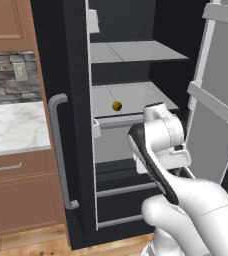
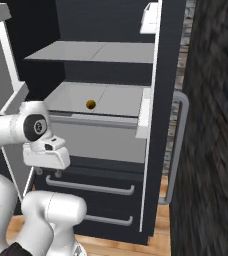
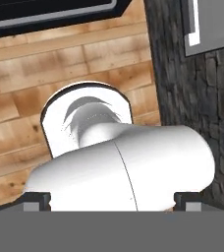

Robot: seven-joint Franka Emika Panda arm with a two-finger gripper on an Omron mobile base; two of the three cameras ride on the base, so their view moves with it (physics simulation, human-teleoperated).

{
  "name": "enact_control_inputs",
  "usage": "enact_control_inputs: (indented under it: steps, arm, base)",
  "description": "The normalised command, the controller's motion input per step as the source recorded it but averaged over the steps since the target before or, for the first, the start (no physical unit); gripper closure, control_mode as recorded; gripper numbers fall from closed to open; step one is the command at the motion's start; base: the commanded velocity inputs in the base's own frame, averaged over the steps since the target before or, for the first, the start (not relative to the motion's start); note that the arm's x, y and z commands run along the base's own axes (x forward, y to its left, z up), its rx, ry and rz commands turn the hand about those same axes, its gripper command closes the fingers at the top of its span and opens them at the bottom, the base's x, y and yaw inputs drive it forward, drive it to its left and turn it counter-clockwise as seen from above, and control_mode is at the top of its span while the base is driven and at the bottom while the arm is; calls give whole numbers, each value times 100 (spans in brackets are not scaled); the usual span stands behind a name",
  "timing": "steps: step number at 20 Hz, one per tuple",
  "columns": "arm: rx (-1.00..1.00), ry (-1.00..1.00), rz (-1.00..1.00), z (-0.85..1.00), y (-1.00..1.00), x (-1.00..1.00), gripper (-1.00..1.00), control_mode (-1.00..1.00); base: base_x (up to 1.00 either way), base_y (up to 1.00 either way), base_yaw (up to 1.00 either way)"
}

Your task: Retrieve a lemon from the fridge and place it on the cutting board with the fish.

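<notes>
The black fridge (image 1: 76, 60) stands open in front of me. A small round yellow-orange lemon (image 1: 117, 105) (image 2: 90, 104) lies alone on the middle grey-white shelf (image 2: 116, 97), near its front edge. My gripper (image 2: 48, 172) (image 3: 111, 199) hangs below and in front of that shelf, pointing down at the wooden floor. It is open, with nothing between its fingertips (image 3: 35, 199). The arm's white wrist (image 1: 163, 125) rises just right of the lemon in the left base view. The cutting board and the fish are out of view.
Both fridge doors are swung out: one with a long grey bar handle (image 1: 58, 150), the other with door bins (image 1: 213, 102). Two lower drawers (image 2: 91, 187) sit under the shelves. A marble counter (image 1: 13, 125) over brown cabinets lies to the left, and a dark stone wall (image 2: 211, 150) to the right.
</notes>
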Motion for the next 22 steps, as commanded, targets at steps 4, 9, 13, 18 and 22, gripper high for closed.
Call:
enact_control_inputs:
  steps: [4, 9, 13, 18, 22]
  arm:
    - [20, 2, 3, -16, -12, 0, -100, -100]
    - [2, -25, 21, -1, -32, -22, -100, -100]
    - [-1, -28, 24, 10, -25, -24, -100, -100]
    - [18, -7, 2, 5, -8, 0, -100, -100]
    - [11, 0, -1, 37, 0, -2, -100, -100]
  base:
    - [0, 0, 0]
    - [0, 0, 0]
    - [0, 0, 0]
    - [0, 0, 0]
    - [0, 0, 0]
